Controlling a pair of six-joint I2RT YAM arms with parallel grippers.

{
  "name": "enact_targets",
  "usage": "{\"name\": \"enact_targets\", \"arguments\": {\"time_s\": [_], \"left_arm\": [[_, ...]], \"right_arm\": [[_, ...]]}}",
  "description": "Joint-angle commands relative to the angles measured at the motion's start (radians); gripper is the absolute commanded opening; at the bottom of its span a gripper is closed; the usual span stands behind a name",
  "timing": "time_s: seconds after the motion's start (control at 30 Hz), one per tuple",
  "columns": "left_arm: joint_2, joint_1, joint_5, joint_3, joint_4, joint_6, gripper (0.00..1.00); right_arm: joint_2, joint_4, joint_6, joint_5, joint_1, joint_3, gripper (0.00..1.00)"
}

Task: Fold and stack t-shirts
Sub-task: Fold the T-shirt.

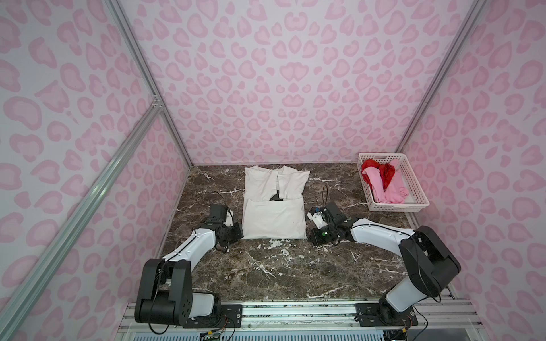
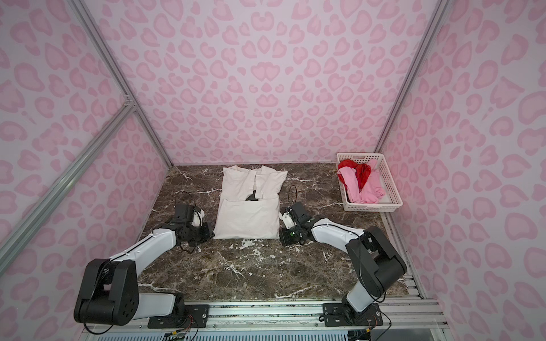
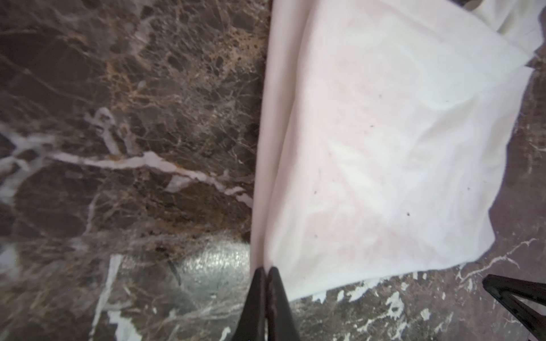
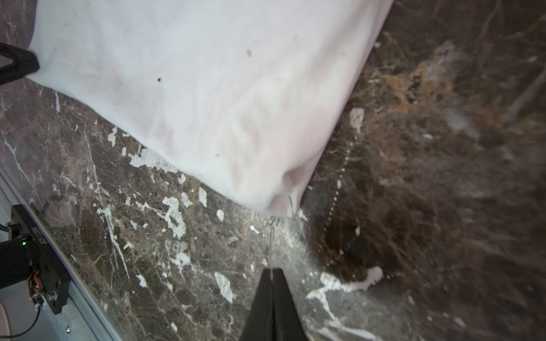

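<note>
Corners are what the next move turns on, as I see it. On the near part of the table (image 1: 280, 265) both arms reach in low, one to each near corner of the off-white shirt (image 1: 274, 218).

The left gripper (image 3: 267, 270) is closed. In its wrist view the cloth's left edge runs in a raised ridge straight down into the tips, so I take it to be pinching the near-left corner. The right gripper (image 4: 271, 270) is closed too, but in its own wrist view a strip of bare table shows between the tips and the near-right corner. It looks to be holding nothing. That corner lies just left of it in the scene, close but apart.

The shirt lies on the far side of both tools. Its long axis runs near to far, and its near folded edge runs left to right between them. The near half is already doubled over, and a bit of black print (image 1: 276, 197) peeks out at the seam. A further fold toward the far wall would need both corners lifted together. I judge the right side must reopen and move left first, or the cloth will skew.

Far right, well apart, the basket (image 1: 393, 210) holds the pink shirt (image 1: 390, 189) and red shirt (image 1: 387, 172), both crumpled.
</note>
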Motion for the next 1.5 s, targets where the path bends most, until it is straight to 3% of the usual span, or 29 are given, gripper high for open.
{"name": "enact_targets", "arguments": {"time_s": [0.0,0.13,0.17,0.27,0.3,0.37,0.57,0.73,0.8,0.87,1.23,1.47], "left_arm": [[-0.083,-0.004,0.023,-0.002,-0.077,-0.017,0.04],[-0.177,-0.006,0.010,0.010,-0.135,-0.023,0.04],[-0.190,-0.007,0.007,0.013,-0.142,-0.023,0.04],[-0.187,-0.008,0.011,0.015,-0.146,-0.022,0.04],[-0.180,-0.010,0.014,0.013,-0.143,-0.022,0.04],[-0.170,-0.013,0.017,0.011,-0.137,-0.022,0.04],[-0.150,-0.016,0.016,0.005,-0.120,-0.019,0.04],[-0.141,-0.016,0.014,0.001,-0.113,-0.019,0.04],[-0.138,-0.016,0.015,0.003,-0.115,-0.016,0.04],[-0.139,-0.016,0.015,0.003,-0.115,-0.017,0.04],[-0.239,-0.019,0.024,0.064,-0.191,-0.035,0.04],[-0.151,-0.018,-0.033,0.188,-0.138,-0.043,0.04]], "right_arm": [[-0.049,-0.046,-0.003,0.010,0.009,-0.011,0.00],[-0.088,-0.055,0.001,0.016,0.011,-0.020,0.00],[-0.084,-0.049,0.000,0.012,0.009,-0.020,0.05],[-0.042,0.011,-0.016,-0.039,0.001,-0.021,0.41],[-0.020,0.038,-0.017,-0.067,-0.004,-0.021,0.47],[0.026,0.084,-0.017,-0.109,-0.008,-0.018,0.52],[0.143,0.159,-0.010,-0.145,-0.009,0.003,0.54],[0.186,0.175,-0.011,-0.154,-0.008,0.022,0.50],[0.187,0.163,-0.016,-0.144,-0.009,0.026,0.31],[0.175,0.146,-0.017,-0.115,-0.009,0.022,0.02],[-0.060,-0.076,-0.062,-0.056,-0.007,0.101,0.00],[-0.005,-0.113,-0.107,-0.056,-0.031,0.313,0.00]]}}
